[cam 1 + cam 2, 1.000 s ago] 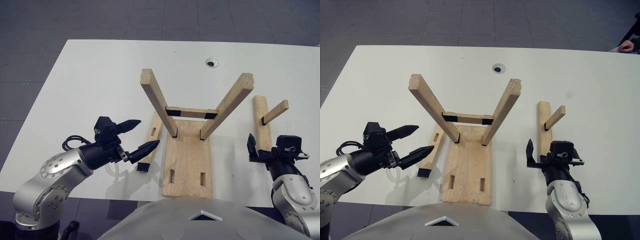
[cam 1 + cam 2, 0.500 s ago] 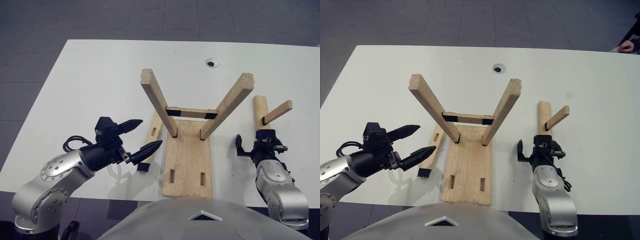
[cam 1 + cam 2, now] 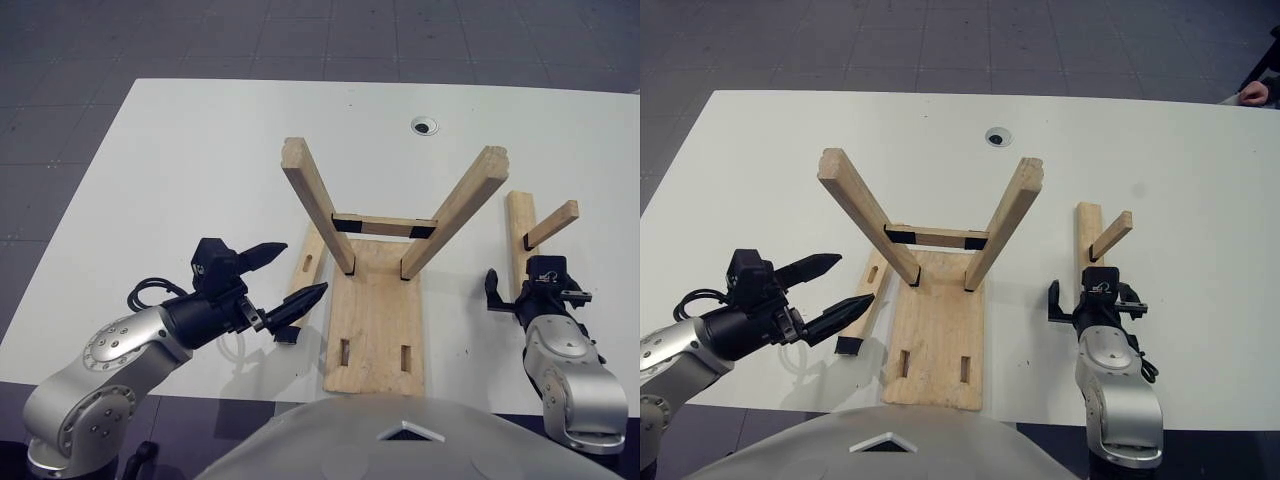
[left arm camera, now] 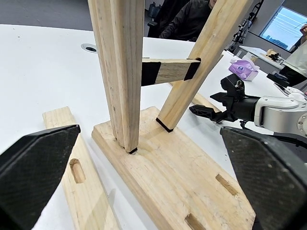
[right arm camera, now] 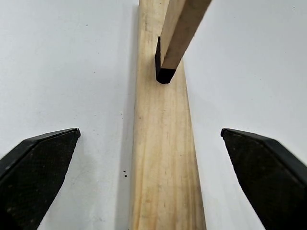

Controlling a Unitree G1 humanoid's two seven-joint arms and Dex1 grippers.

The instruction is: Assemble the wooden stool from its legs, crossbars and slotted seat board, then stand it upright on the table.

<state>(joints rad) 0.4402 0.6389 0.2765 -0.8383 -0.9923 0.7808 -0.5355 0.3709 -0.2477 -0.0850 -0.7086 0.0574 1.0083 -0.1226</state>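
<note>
The white table (image 3: 180,160) carries all the parts. The seat board (image 3: 375,330) lies flat near the front edge, a little right of centre, with two empty slots at its near end. Two legs stand in its far slots and splay outward as they rise: one leaning left (image 3: 315,205), one leaning right (image 3: 455,210). A crossbar (image 3: 385,226) with black ends joins them low down.

A third leg (image 3: 874,268) lies flat along the board's left edge, just beside it, with a slot in its face and a black near end. A fourth leg (image 3: 519,235) lies flat to the right, well apart from the board, with a second crossbar (image 3: 552,224) plugged in and slanting up and to the right.

The left gripper (image 3: 856,278) hangs over the near part of the third leg, its fingers spread wide and holding nothing. The right gripper (image 5: 149,133) sits at the near end of the fourth leg, also spread wide, with a finger on each side of the wood and clear of it.

A small cable hole (image 3: 424,126) sits in the table beyond the stool.
</note>
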